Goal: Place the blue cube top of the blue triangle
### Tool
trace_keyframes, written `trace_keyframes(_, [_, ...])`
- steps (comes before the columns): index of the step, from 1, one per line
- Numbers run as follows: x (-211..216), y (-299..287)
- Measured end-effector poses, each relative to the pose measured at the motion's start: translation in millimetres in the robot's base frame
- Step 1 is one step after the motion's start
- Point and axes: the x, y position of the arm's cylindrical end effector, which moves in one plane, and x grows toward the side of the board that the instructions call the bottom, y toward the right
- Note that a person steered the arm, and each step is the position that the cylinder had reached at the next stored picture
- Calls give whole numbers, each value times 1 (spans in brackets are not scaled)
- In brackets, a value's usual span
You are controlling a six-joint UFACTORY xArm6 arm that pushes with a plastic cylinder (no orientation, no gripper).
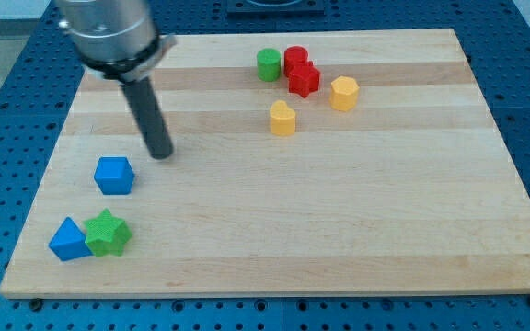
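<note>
1. my tip (161, 153) is seen on the board (385, 230), just at 2 o'clock of the blue cube (114, 175), apart from it.
2. no jaws are carried by the rod, so nothing is grasped.
3. the blue triangle (67, 240) is found at 7 o'clock of the cube, touching a green star (108, 233).
4. well apart, at 2 o'clock, a green cylinder (268, 64), two red blocks (300, 72) and two yellow blocks (313, 106) are grouped.

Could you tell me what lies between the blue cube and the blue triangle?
Nothing: in the camera view, only bare wooden board separates the blue cube from the blue triangle.
</note>
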Motion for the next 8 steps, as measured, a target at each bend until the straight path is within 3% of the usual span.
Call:
trace_keyframes(1, [33,4])
trace_keyframes(2, [44,-31])
trace_keyframes(3, [44,-72])
trace_keyframes(4, [44,-71])
trace_keyframes(5, [18,-27])
trace_keyframes(6, [-15,-22])
trace_keyframes(7, [-19,-46])
trace_keyframes(8, [7,-76])
